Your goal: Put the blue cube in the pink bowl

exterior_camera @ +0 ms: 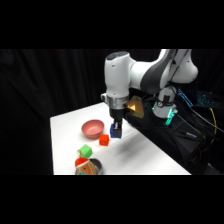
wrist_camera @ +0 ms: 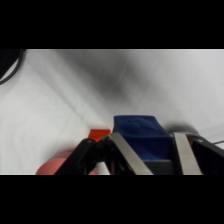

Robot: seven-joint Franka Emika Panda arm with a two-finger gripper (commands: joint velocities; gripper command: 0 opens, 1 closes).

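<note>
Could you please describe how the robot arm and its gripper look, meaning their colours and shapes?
The arm is white, with thick rounded segments and dark grey or black bands at the joints. A metallic ring sits at its wrist, just above the gripper, which is black. In the wrist view the gripper shows a black linkage and two flat, silvery grey fingers. No markings can be made out on the arm.

The cube (exterior_camera: 104,140) sits between the bowl (exterior_camera: 92,128) and the tool-held block (exterior_camera: 115,132).
</note>
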